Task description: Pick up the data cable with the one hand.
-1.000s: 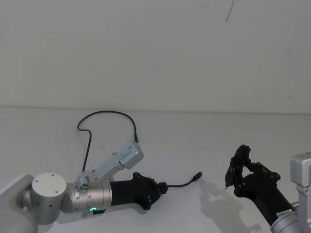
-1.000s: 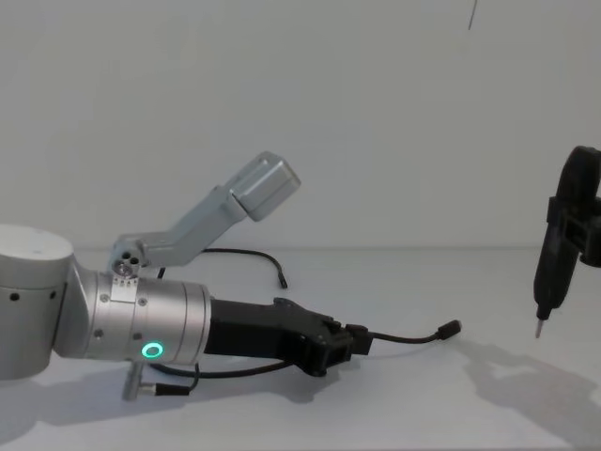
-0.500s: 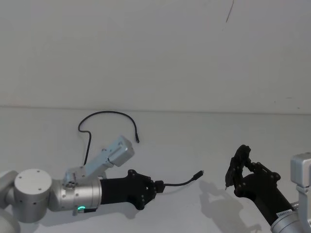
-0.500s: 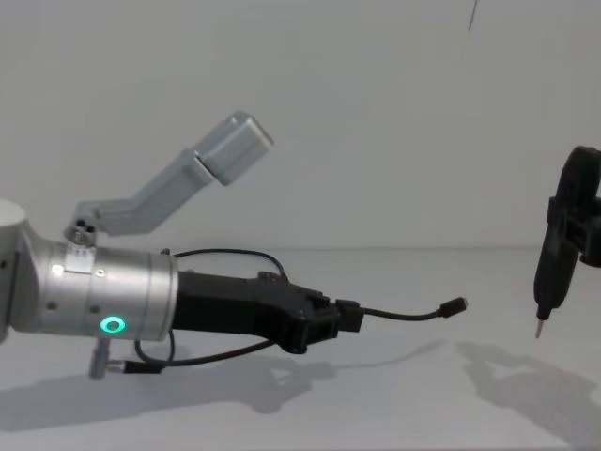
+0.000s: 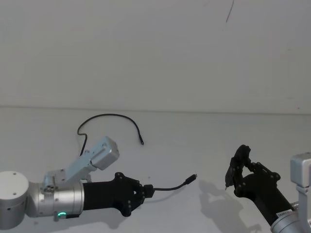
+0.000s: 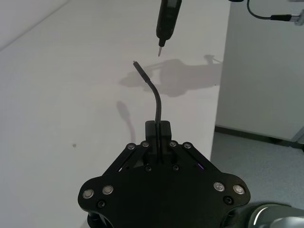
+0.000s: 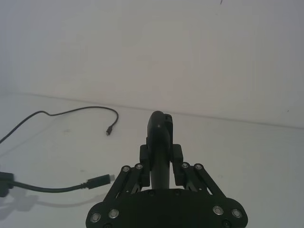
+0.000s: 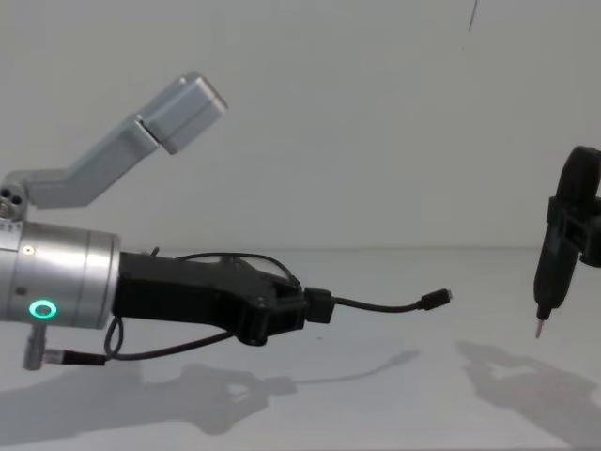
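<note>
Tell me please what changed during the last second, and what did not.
The left gripper, shut on the data cable near one plug, drew back toward the robot's left and rose, lifting that end higher above the table; the cable's far end slid slightly. The right gripper stayed put, shut on the pen-like tool.

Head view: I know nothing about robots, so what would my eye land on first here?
The left pincer, low on the left, is shut on the thin black data cable, whose free plug juts out above the white table. At the right, the right pincer holds a slim pen-like tool, tip down.
</note>
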Action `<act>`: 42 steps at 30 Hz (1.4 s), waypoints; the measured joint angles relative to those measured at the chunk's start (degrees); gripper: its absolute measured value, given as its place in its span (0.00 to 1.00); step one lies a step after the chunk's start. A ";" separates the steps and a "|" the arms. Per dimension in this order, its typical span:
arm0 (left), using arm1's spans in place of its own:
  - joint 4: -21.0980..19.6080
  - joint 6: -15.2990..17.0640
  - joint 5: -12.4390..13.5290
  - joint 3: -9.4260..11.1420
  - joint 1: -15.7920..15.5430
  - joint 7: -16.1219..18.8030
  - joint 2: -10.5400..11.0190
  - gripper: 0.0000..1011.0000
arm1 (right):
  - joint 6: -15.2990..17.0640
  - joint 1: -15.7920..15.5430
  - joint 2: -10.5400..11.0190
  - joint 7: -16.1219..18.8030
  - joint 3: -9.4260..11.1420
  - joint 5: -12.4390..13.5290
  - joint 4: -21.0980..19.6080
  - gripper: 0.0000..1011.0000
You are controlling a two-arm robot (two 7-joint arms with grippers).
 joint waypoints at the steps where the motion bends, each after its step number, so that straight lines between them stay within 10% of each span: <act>1: -1.20 0.36 -0.22 -0.22 0.54 0.28 0.70 0.05 | 0.00 0.00 0.00 0.00 0.00 0.00 0.00 0.27; 20: -7.46 2.45 -1.41 -1.30 3.29 1.90 4.28 0.05 | 0.87 -0.20 -1.01 0.61 0.89 1.90 -0.92 0.27; 42: -8.86 2.88 -1.67 -1.53 3.91 2.22 5.07 0.05 | 7.79 -0.33 -4.47 3.45 3.81 13.35 -4.31 0.27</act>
